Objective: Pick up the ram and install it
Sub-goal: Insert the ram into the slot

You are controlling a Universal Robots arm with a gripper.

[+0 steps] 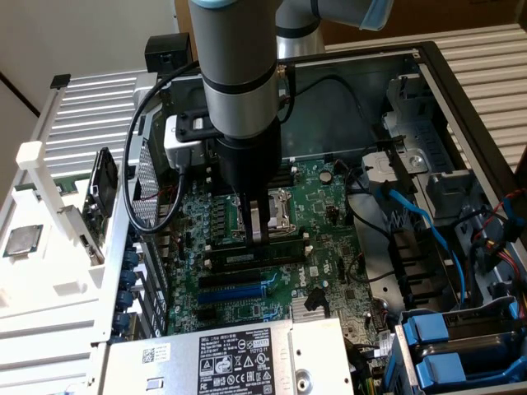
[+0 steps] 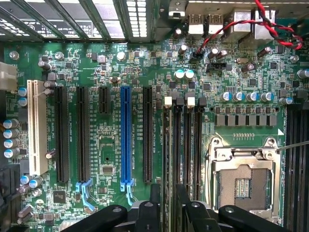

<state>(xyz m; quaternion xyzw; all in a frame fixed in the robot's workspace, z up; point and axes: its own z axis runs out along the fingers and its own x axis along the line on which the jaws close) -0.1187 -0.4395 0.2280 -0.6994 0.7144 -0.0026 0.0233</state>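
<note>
gripper (image 1: 256, 235) slightly apart, empty, just above ram (image 1: 273, 252), its lower edge hidden

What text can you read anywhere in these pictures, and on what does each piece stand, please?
"DELL": top left corner of the black label on the silver box.
Rest of that label: "112112-11" on the right side, otherwise too small to read.
White barcode sticker: unreadable.
White print on the motherboard beside the slots: "DELL", otherwise too small to read.
</note>
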